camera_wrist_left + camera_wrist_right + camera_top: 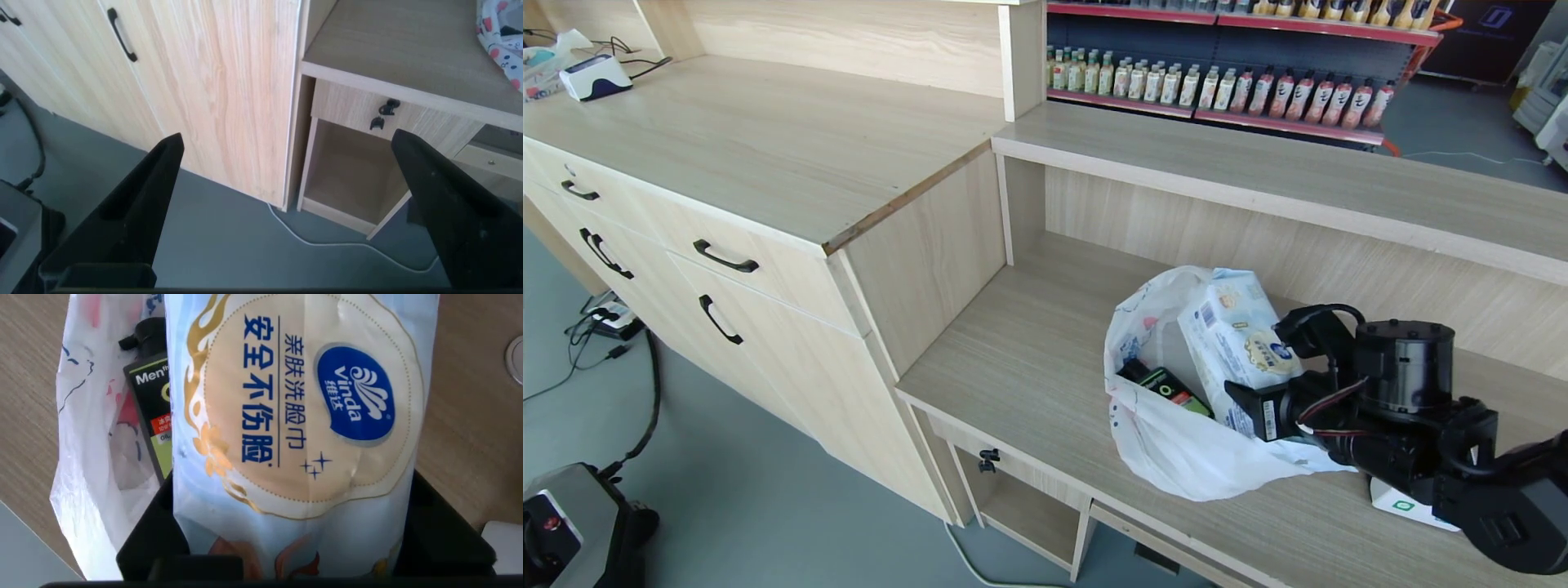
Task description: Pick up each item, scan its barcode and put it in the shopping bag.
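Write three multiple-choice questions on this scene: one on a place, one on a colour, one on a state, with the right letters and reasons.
1. Where does the shopping bag stand? A on the floor; B on the lower counter; C on the upper counter.
2. The bag's main colour? A white; B black; C red.
3. How is the left gripper? A shut on a bottle; B shut on the bag; C open and empty.
Answers: 1 B: it lies on the lower wooden surface. 2 A: its plastic is white. 3 C: its fingers stand apart with nothing between.
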